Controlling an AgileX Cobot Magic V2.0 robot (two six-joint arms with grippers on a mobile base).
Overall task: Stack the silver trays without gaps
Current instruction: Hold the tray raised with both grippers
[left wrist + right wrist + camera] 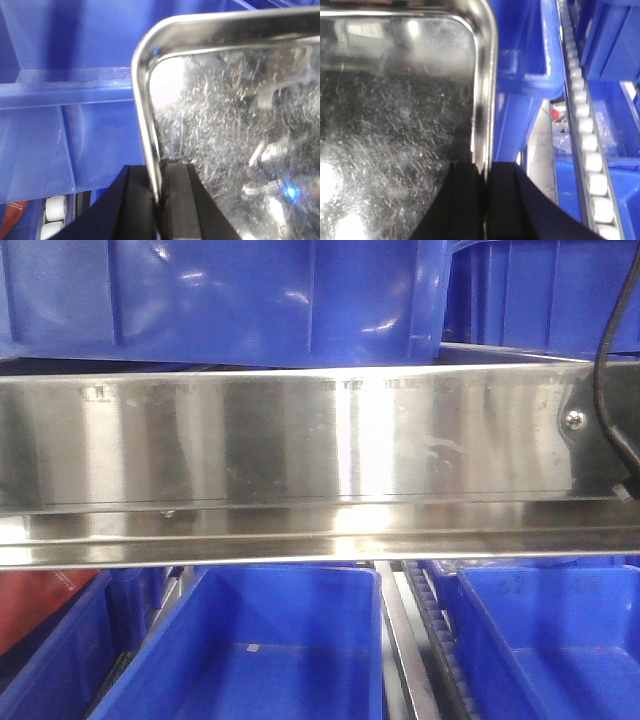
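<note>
Pinching thin steel by its rim, each gripper has its jaws closed down onto the lip of a tray point(225, 150). The left gripper point(161, 200) clamps the left rim just below a rounded corner, and the right gripper point(484, 200) clamps a right rim the same way (probably opposite sides of one tray, though no view shows both at once). The tray hangs among blue bins point(65, 75), with a roller track point(587, 150) off to its right. The front view shows only the rail point(300, 440) and bins, no tray. I judge the tray stiff, light and slick: polished metal that could slide in the pads or twist if the arms drift apart, so rim holds suit it. Bin walls stand near both edges, leaving little sideways room, and the rail may be a snag on lifting.
</note>
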